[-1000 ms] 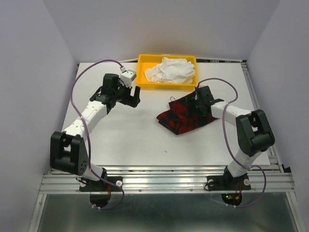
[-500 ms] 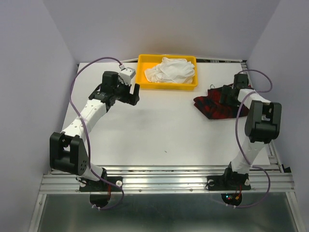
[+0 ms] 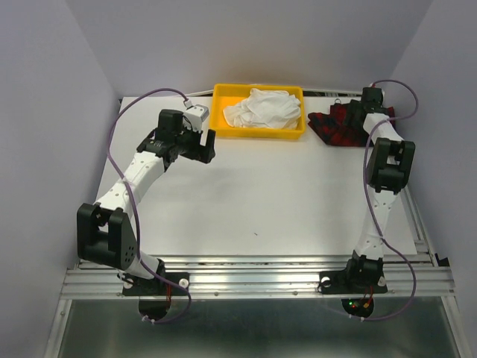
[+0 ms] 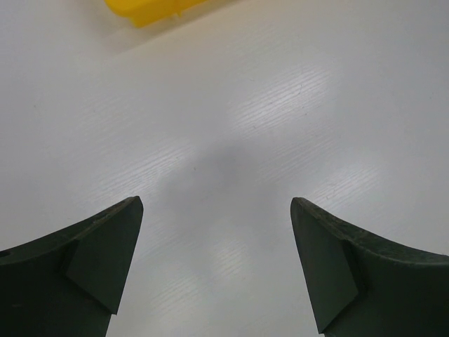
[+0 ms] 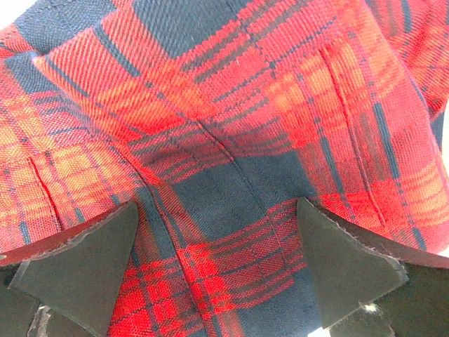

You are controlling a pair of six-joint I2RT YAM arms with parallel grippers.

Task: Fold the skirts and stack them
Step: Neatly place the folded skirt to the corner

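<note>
- Right claw (image 3: 355, 119) is released, its two fingers spread wide with nothing pinched between them; it hangs over the plaid skirt (image 3: 332, 124) at the far right corner of the table (image 3: 261, 194).
- From the right wrist, that claw (image 5: 217, 210) looks down at a slant on the skirt (image 5: 210, 105), whose red-and-black cloth fills the whole gap between the fingers (image 5: 84, 260). Whether the tips touch the cloth cannot be told.
- The plaid skirt lies bunched along the far edge of the table, just beside the right end of the yellow tray (image 3: 257, 135).
- A white cloth (image 3: 264, 108) lies crumpled inside the tray, which sits at the middle of the far edge.
- The left claw (image 3: 203, 146) is also released and holds nothing, poised over bare table near the tray's left front corner.
- From the left wrist, its fingers (image 4: 91, 260) stand wide apart above the white table top (image 4: 245, 105), with one corner of the tray (image 4: 151, 8) showing at the upper edge.
- The two claws are well apart, with the tray between them.
</note>
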